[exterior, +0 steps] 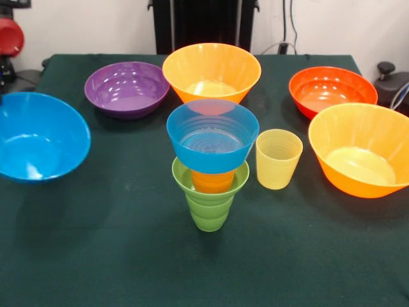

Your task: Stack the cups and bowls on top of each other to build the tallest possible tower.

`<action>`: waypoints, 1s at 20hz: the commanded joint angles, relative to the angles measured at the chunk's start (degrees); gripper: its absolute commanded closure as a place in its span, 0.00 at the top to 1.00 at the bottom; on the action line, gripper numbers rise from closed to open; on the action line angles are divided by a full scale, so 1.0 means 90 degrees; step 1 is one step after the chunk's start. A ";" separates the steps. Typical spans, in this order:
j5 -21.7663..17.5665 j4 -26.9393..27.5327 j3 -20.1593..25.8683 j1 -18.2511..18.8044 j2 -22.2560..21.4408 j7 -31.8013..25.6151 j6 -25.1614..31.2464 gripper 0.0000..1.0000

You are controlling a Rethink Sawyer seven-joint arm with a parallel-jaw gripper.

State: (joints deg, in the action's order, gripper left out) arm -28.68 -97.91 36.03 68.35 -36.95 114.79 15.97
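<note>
The claw barely shows at the left edge, so whether its fingers are apart or together cannot be told. At the middle of the bench, which is covered in dark green cloth, stands the tower: a green cup upright at the bottom, a small green bowl seated on its rim, an orange cup sitting inside that bowl, and a translucent blue bowl resting on top, open side up. Just to the right of the tower, apart from it, a pale yellow cup stands upright on the cloth. Further right lies a big orange bowl, and behind that a red-orange bowl, the two close together. Behind the tower sits the second big orange bowl, with a purple bowl just to its left, their rims close or touching. The medium blue bowl is held up in the air at the left edge, well apart from the tower. All the loose bowls sit open side up.
</note>
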 commanded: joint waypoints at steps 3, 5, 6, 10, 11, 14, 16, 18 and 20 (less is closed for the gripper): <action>0.0306 -0.0541 0.0697 0.0036 -0.0796 -0.0586 0.0982 0.00; 0.0309 -0.0555 0.0714 0.0034 -0.0816 -0.0550 0.0962 0.00; 0.0306 -0.0556 0.0723 0.0034 -0.0809 -0.0543 0.0952 0.00; 0.0270 -0.0490 0.0746 0.0015 -0.0607 -0.0539 0.0848 0.00; 0.0264 -0.0486 0.0759 0.0017 -0.0591 -0.0535 0.0833 0.00; 0.0381 -0.0637 0.0948 0.0156 -0.0771 -0.0560 0.0911 0.00; 0.0544 -0.0763 0.1161 0.0305 -0.1001 -0.0622 0.1054 0.00; 0.0815 -0.0864 0.1453 0.0518 -0.1316 -0.0741 0.1321 0.00; 0.1143 -0.0897 0.1789 0.0790 -0.1729 -0.0929 0.1672 0.00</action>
State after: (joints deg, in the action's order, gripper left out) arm -23.84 -101.61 44.18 72.59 -45.39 114.79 18.88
